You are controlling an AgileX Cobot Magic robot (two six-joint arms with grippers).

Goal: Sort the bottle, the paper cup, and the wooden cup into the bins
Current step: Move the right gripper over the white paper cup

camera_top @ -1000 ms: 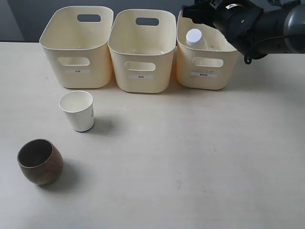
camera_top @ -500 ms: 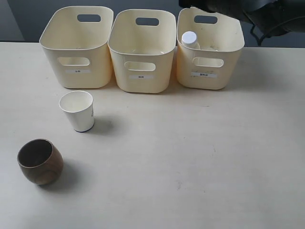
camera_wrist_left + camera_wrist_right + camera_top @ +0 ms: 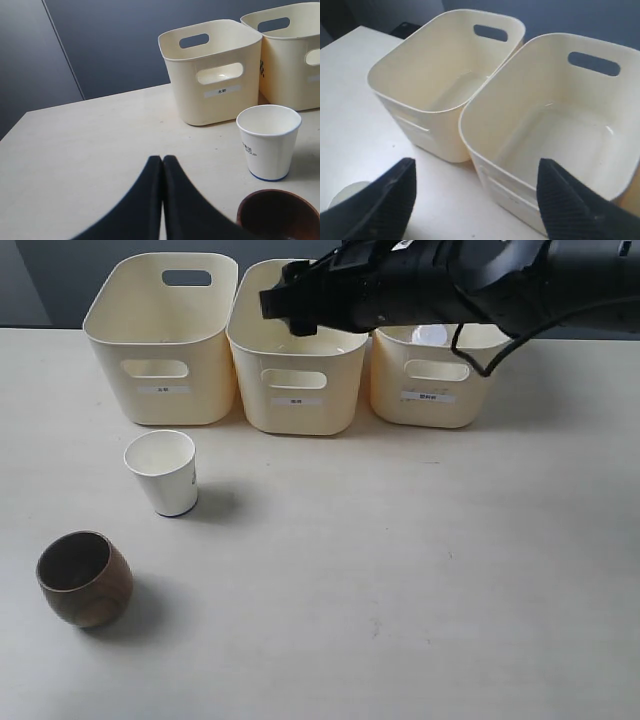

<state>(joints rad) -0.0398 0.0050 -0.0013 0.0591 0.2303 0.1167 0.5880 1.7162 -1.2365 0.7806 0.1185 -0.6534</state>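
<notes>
The white paper cup (image 3: 162, 472) stands on the table in front of the left bin (image 3: 165, 350). The brown wooden cup (image 3: 84, 578) sits nearer, at the front left. Only the bottle's white cap (image 3: 432, 335) shows, inside the right bin (image 3: 435, 390) and partly behind my right arm. My right gripper (image 3: 285, 300) hangs open and empty over the middle bin (image 3: 297, 380); its wrist view shows the fingers (image 3: 390, 200) spread above the middle bin (image 3: 560, 125) and left bin (image 3: 445, 75). My left gripper (image 3: 162, 159) is shut and empty, beside the paper cup (image 3: 268, 141) and wooden cup (image 3: 280, 215).
The three cream bins stand in a row along the table's back edge. My dark right arm (image 3: 480, 285) stretches across above the right and middle bins. Bare tabletop (image 3: 400, 560) lies in front of them. A dark wall (image 3: 100, 45) is behind.
My right arm has swung left from above the right bin to above the middle bin. The bottle stays in the right bin. Both cups are unmoved.
</notes>
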